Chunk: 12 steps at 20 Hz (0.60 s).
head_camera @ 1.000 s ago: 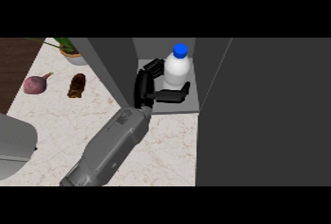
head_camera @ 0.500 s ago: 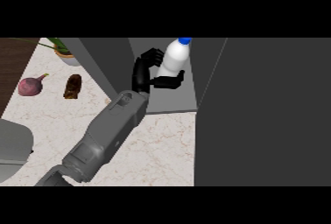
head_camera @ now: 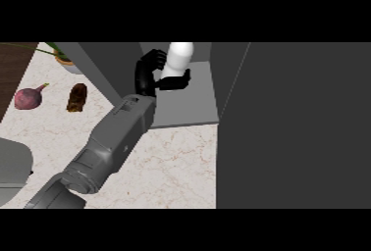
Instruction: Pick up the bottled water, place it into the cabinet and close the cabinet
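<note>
Up at the top of the head view, inside the open cabinet point(head_camera: 187, 105), we've got the left hand point(head_camera: 149, 81) wrapped round the bottled water point(head_camera: 177, 59). The black fingers point(head_camera: 150, 59) curl in from the bottle's left side and the thumb point(head_camera: 176, 82) hooks across its lower front, so the bottle sits right in the crook of the hand, touching it on both sides. The bottle leans to the right, its white body rising above the hand and running out past the upper edge of the view. Its base is hidden behind the thumb and palm, so we cannot tell whether it is resting on the cabinet floor or held just above it. It is well inside the compartment, towards the back, with bare grey floor between it and the front lip. From the hand the grey forearm point(head_camera: 116, 142) slants down and to the left, across the cabinet's edge and over the pale marbled counter point(head_camera: 177, 166). To the right of the opening we see a broad dark grey panel point(head_camera: 304, 127) filling that whole side. Out on the left of the counter, well apart from the hand, lie a purple-red vegetable point(head_camera: 29, 97) and a brown item point(head_camera: 77, 97) side by side, with a potted plant point(head_camera: 69, 63) behind them and a grey rounded object point(head_camera: 11, 166) at the left edge.
</note>
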Each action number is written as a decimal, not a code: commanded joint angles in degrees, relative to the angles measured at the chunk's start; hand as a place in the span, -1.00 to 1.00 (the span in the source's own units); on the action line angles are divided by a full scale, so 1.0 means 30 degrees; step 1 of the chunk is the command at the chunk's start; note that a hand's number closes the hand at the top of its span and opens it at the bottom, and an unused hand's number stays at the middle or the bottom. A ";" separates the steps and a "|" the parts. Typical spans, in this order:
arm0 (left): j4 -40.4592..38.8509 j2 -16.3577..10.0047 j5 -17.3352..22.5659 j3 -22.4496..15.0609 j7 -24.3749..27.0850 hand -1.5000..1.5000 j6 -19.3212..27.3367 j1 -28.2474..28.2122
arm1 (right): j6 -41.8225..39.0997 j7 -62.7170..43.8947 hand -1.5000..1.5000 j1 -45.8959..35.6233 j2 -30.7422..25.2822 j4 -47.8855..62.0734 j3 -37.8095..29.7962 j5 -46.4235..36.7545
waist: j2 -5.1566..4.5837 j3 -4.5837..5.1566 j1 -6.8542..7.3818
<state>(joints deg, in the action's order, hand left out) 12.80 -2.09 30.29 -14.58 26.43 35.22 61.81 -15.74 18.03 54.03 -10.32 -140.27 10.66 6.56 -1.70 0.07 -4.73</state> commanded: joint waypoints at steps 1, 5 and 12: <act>-0.1478 -0.0805 -0.0438 0.0040 0.0005 1.00 -0.0049 0.0933 | -0.0556 -0.0357 -1.00 0.0586 -0.0489 -0.0885 -0.0641 0.1654 | -0.0084 -0.0007 -0.0378; -0.2073 -0.0406 -0.1089 -0.0250 0.1310 -1.00 0.1511 0.1239 | -0.0549 -0.0145 -1.00 0.0330 -0.0071 -0.0578 -0.0041 0.1112 | -0.0082 0.0000 -0.0416; -0.2801 -0.0464 -0.1344 -0.0164 0.1490 -1.00 0.1832 0.1935 | -0.0853 -0.0474 -1.00 0.0270 -0.0114 -0.0688 0.0262 0.0916 | -0.0104 0.0017 -0.0239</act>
<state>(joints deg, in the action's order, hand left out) 5.37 -3.23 26.45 -15.49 30.19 40.48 66.90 -18.08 18.50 54.13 -10.71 -139.75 10.16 7.45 -2.08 0.07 -5.86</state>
